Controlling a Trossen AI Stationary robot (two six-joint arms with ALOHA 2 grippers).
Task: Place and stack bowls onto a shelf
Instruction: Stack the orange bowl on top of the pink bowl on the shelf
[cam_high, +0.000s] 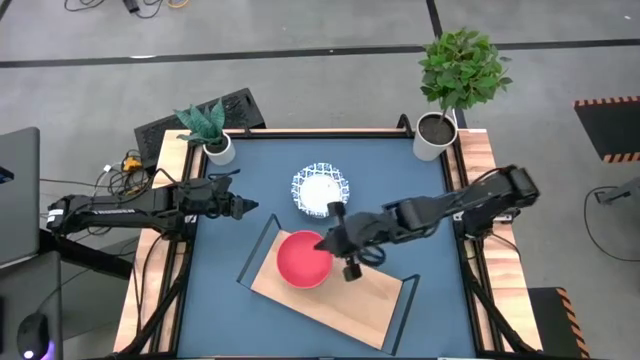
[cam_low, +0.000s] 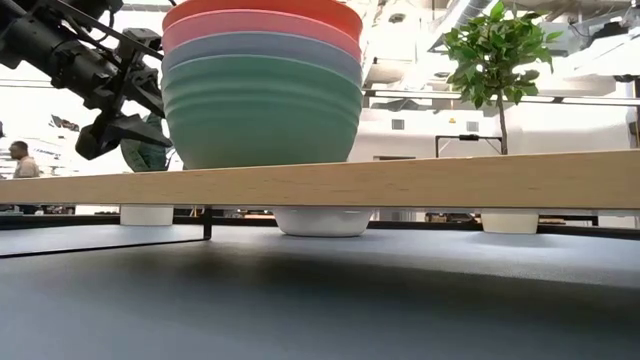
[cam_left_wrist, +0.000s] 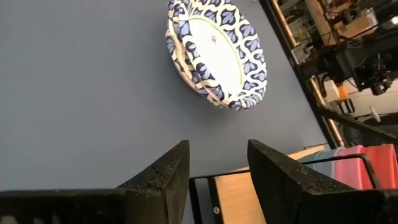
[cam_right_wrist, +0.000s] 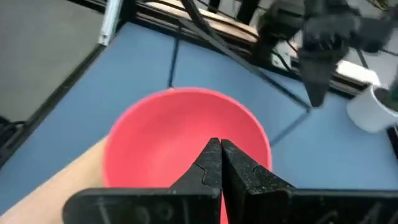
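While pink-red bowl (cam_high: 302, 259) sits mouth-up on shelf (cam_high: 345, 300), right gripper (cam_high: 333, 243) jaws together, left gripper (cam_high: 247, 207) jaws apart.

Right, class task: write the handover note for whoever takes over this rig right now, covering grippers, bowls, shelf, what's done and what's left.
Right gripper: shut, empty, just above the rim of the pink-red bowl.
Left gripper: open, empty, waiting over the table's left side, pointed at the patterned bowls.
Shelf: lies at the table's front.
Done: pink-red bowl tops a stack on the shelf, teal-green bowl at the bottom; the low view shows a greyish band between them.
Left: the white, blue-patterned bowls sit nested on the tabletop behind the shelf; they need stacking on it.
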